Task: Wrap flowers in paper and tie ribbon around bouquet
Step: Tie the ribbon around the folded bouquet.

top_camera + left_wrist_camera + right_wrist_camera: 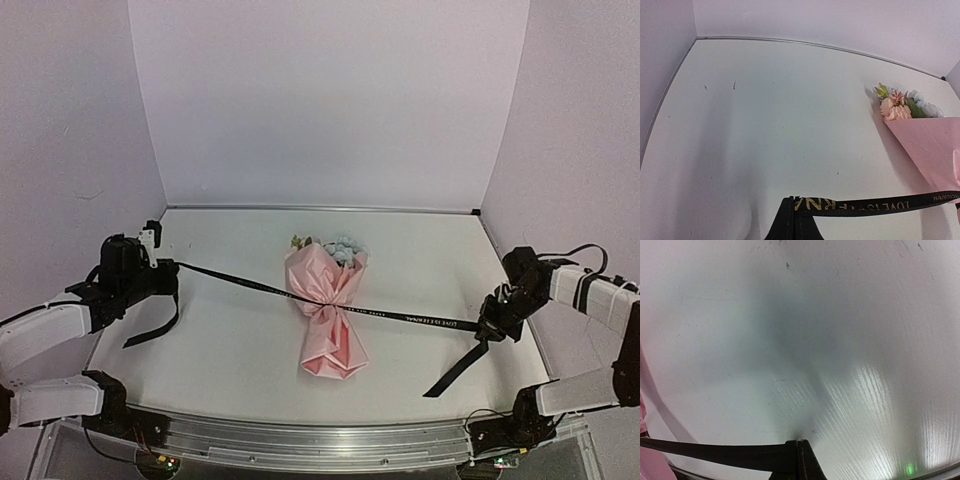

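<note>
While the bench (pixel 220 335) carries the wrapped bouquet (pixel 328 305) at its middle, the ribbon (pixel 240 281) runs taut across its waist, left hand (pixel 170 272) and right hand (pixel 488 325) each clamped on an end. Tying seems underway; next, cross the ends without slack.

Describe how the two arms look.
White covers and black joints on the left arm and right arm. The left end effector is black with a small white part on top, the right end effector all black. A black cable loops over the right arm.
</note>
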Available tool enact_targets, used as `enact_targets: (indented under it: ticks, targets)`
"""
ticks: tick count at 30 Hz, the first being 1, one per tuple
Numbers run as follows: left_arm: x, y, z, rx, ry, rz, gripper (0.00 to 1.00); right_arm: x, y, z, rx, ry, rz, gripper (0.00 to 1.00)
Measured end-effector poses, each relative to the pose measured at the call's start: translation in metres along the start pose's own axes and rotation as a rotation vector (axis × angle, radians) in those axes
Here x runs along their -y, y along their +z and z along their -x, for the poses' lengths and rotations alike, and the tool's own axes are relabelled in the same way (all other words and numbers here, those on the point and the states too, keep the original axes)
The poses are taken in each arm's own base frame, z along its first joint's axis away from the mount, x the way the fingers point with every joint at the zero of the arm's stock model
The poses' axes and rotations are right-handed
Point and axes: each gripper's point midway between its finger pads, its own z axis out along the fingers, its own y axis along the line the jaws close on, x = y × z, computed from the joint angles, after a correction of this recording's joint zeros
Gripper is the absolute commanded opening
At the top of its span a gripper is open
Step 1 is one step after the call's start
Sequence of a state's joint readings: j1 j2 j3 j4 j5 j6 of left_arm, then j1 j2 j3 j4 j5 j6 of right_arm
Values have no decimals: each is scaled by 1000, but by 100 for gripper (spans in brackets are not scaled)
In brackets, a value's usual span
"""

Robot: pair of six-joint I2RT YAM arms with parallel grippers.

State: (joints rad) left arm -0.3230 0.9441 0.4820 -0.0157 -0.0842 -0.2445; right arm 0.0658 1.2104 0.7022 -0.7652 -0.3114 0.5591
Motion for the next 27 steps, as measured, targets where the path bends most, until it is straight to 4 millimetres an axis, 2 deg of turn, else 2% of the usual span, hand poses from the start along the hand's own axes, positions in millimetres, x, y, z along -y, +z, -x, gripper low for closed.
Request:
enact_targets:
  ticks: [2,3,5,8,9,10,11,12,17,19,24,27]
  targets:
    - [11,-2,0,8,39,-17,4,6,-3,-3,-8,-41,-50,6]
    - [18,-2,-1,13,62,-27,10,8,-5,-5,-11,-66,-74,15]
    - [32,-4,-2,20,104,-60,29,10,-9,-8,-14,-125,-123,35]
    - [43,-6,-2,29,136,-84,61,11,-13,-13,-20,-199,-162,56]
    - [46,-7,-2,32,146,-91,67,11,-14,-14,-24,-221,-172,59]
    - [49,-7,-2,35,158,-99,84,11,-15,-16,-27,-235,-180,64]
    - [52,-8,-1,38,164,-110,93,10,-16,-17,-31,-249,-185,66]
    - [54,-9,-1,40,174,-117,97,9,-18,-18,-33,-271,-191,69]
    - [79,-17,6,56,261,-223,96,-6,-27,-17,-15,-366,-179,77]
    - [95,-20,14,69,315,-275,99,-15,-28,-18,-3,-417,-162,80]
    - [128,-28,35,120,459,-379,99,-37,-25,-18,35,-525,-108,83]
    - [141,-30,29,114,548,-436,97,-53,-25,-17,63,-570,-65,83]
